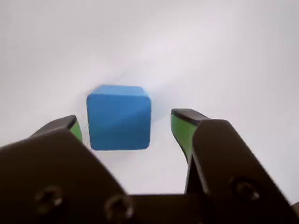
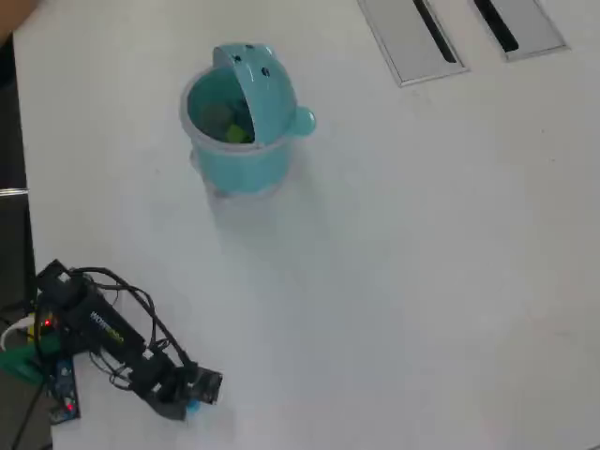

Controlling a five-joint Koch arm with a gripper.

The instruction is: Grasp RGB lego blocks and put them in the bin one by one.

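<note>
The gripper (image 1: 126,126) has its green-padded fingers (image 1: 181,130) apart, one on each side of the blue block (image 1: 118,116) and not yet clamped on it, near the tabletop's (image 2: 394,281) bottom-left corner in the overhead view. The bin (image 2: 240,150), lid up, stands towards the top edge and already holds a yellow-green block (image 2: 234,134) (red unseen), so blue remains

A plain light blue block (image 1: 118,117) sits on a white tabletop (image 1: 224,51) between the black end effector (image 1: 126,125) with green-lined fingers (image 1: 181,131). In the overhead view, a teal bin (image 2: 242,159) with two dark dots on its lid holds something yellow-green (image 2: 236,134), near grey panels (image 2: 403,37) with black slots.
</note>
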